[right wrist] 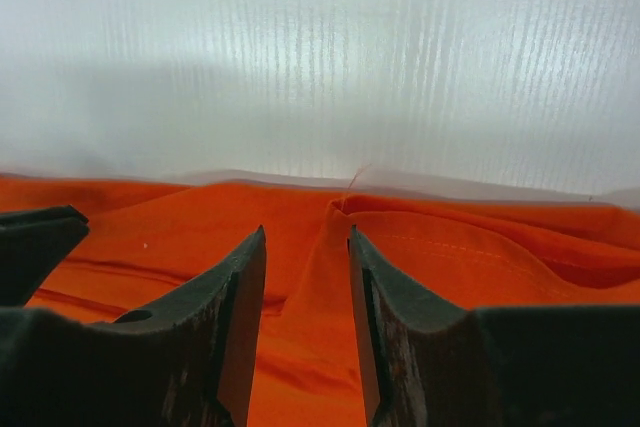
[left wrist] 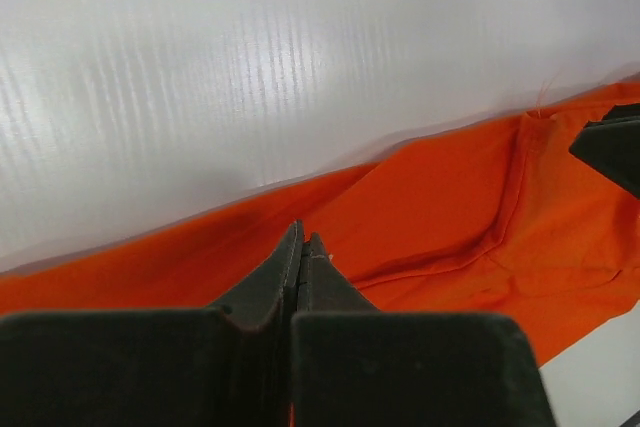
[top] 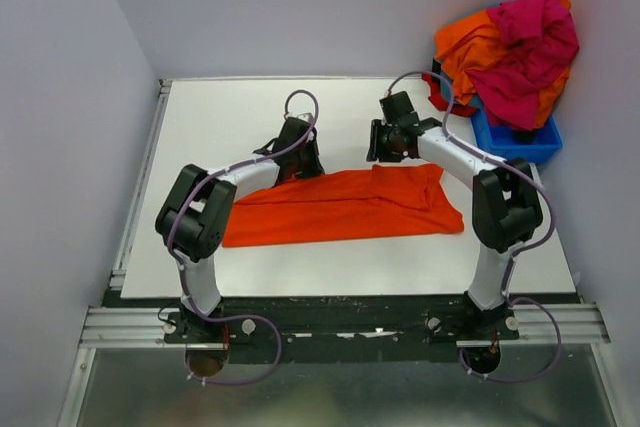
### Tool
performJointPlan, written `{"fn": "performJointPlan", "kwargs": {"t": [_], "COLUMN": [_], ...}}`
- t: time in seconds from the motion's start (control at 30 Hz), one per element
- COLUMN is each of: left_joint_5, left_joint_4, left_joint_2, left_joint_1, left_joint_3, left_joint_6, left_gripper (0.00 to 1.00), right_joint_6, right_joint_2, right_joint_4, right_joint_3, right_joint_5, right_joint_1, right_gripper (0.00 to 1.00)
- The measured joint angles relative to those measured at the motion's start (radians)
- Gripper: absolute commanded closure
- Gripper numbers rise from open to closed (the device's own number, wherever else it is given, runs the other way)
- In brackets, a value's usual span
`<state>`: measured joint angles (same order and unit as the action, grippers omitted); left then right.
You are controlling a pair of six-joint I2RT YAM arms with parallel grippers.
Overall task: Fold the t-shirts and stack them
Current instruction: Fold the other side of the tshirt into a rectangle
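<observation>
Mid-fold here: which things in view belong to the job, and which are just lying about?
Job:
orange t-shirt, partly folded
heap of t-shirts, back right

Lying about:
blue bin under that heap

- orange t-shirt (top: 340,205): soft matt cotton, creased, stitched seam showing
- table (top: 240,107): white sheet, finely ribbed, faint sheen, looks plastic to me
- my left pincer (left wrist: 306,237): matt black plastic
- my right pincer (right wrist: 307,235): same black plastic, inner faces scuffed brownish
- blue bin (top: 520,142): smooth plastic
- heaped t-shirts (top: 520,47): matt cloth
- front rail (top: 340,325): bare metal
</observation>
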<state>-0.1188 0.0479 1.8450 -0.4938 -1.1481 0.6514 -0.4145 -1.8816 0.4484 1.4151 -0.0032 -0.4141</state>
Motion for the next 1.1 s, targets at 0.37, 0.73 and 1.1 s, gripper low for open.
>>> {"fn": "performJointPlan", "kwargs": {"t": [0.37,0.73,1.1], "left_joint_5": [-0.032,-0.032,-0.032], "left_joint_4": [0.002,-0.002,-0.002], "left_joint_2": [0.101,0.106,0.106], "left_joint_1": [-0.011,-0.011,-0.011], "left_joint_3": [-0.039,-0.039,-0.039], "left_joint_6": [0.0,0.001,-0.001], "left_gripper": [1.0,1.0,1.0], "right_joint_6": [0.005,0.0,-0.065], "right_joint_2": [-0.14,0.0,0.222], "right_joint_4": [0.082,0.09,0.048], "right_joint_3": [0.074,-0.066,-0.363], "right_joint_5": [0.092,0.168,0.144], "right_joint_1": [-0.039,-0.066,-0.132], "right_gripper": [0.71,0.99,0.92]}}
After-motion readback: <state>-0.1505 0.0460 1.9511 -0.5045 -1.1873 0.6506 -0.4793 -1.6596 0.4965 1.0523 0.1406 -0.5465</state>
